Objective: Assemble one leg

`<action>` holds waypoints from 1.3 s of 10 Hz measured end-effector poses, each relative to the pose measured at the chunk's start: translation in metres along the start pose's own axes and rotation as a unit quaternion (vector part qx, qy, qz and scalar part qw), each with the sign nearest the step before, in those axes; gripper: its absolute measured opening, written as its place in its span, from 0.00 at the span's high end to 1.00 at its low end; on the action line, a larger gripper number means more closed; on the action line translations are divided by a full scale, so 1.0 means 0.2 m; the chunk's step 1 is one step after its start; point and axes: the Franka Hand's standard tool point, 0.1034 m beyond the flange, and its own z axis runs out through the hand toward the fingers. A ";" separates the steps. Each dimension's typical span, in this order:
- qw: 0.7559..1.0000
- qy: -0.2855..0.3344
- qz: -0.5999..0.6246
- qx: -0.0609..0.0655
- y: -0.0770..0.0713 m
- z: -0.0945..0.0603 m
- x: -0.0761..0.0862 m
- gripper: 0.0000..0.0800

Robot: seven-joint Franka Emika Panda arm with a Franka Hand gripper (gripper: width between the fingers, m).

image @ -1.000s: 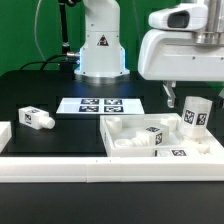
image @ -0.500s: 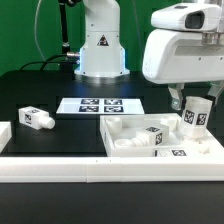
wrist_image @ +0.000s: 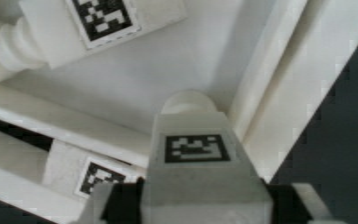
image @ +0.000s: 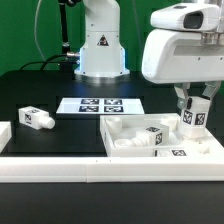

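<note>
A white leg point(image: 195, 116) with a black-and-white tag stands upright at the near right corner of the large white tray-shaped part point(image: 118, 128). My gripper point(image: 196, 104) is over its top, with one finger on each side. In the wrist view the leg point(wrist_image: 202, 140) fills the space between the dark pads point(wrist_image: 133, 198), which press on both its sides. One more leg lies inside the tray, and one lies between the tray and the front rail. Another leg point(image: 35, 119) lies on the black table at the exterior view's left.
The marker board point(image: 99, 105) lies flat behind the tray. The robot's white base point(image: 102, 45) stands behind it. A white block point(image: 4, 136) sits at the left edge, and a long white rail point(image: 100, 170) runs along the front.
My gripper has closed on the upright leg, so the fingers now straddle its upper part. The leg and the other parts have stayed in place.
</note>
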 end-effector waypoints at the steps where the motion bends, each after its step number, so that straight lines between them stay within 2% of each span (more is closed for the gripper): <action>1: 0.999 0.000 0.045 0.001 0.00 0.00 0.00 0.64; 3: 0.986 0.003 0.164 0.008 0.00 0.00 0.00 0.64; 6: 0.949 0.011 0.315 0.012 -0.01 0.01 0.00 0.64; 8: 0.901 0.012 0.433 0.030 -0.01 0.01 0.01 0.64; 10: 0.866 0.005 0.499 0.034 -0.01 0.01 0.01 0.64; 11: 0.855 0.000 0.518 0.035 0.00 0.00 0.01 0.64; 12: 0.855 0.000 0.517 0.035 0.00 0.01 0.01 0.64; 13: 0.860 0.000 0.510 0.034 0.00 0.01 0.01 0.54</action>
